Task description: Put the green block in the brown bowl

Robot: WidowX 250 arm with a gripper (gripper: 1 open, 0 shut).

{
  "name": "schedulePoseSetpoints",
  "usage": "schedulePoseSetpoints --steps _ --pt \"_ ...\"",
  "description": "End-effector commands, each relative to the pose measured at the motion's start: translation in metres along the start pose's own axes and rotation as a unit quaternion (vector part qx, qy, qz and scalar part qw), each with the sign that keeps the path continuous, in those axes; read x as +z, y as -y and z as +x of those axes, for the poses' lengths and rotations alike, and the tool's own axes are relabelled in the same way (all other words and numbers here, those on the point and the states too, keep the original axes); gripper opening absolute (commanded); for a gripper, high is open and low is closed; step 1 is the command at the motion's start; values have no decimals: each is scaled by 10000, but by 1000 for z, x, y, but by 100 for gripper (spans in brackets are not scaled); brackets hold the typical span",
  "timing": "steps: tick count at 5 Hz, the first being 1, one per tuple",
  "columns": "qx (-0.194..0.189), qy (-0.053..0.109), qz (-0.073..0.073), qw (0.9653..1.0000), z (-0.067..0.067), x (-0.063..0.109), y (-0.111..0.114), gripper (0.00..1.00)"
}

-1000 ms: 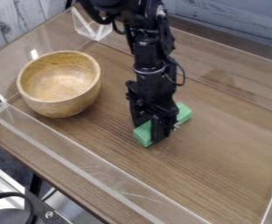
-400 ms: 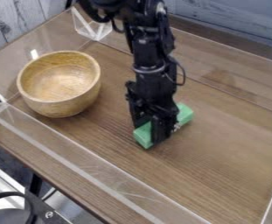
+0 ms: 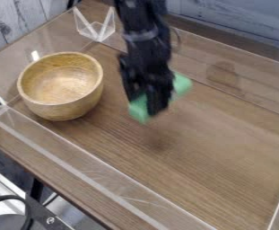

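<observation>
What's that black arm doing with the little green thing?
The robot arm's claw is shut on a green block and holds it in the air above the wooden table, a faint shadow beneath it. The picture is blurred with motion. A brown wooden bowl, empty, sits apart to the left, where the block is meant to go.

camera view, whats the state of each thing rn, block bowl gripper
green block: held in the gripper, lifted clear of the table, blurred
gripper: shut on the green block, pointing down
brown bowl: upright on the table, empty, left of the gripper
table: bare wood under the block
</observation>
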State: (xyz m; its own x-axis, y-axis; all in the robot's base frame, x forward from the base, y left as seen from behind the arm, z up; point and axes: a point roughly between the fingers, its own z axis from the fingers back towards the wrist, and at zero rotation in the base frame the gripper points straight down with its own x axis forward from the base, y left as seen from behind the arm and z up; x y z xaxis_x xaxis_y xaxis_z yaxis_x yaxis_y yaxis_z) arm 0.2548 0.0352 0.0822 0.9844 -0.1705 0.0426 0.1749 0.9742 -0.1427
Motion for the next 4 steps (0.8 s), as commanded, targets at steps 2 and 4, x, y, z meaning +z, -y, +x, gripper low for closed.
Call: schedulePoseSetpoints --steps 2,4 --pt "759 499 318 9954 0 50 -84 0" --pt "1137 475 479 9912 -32 46 -148 0"
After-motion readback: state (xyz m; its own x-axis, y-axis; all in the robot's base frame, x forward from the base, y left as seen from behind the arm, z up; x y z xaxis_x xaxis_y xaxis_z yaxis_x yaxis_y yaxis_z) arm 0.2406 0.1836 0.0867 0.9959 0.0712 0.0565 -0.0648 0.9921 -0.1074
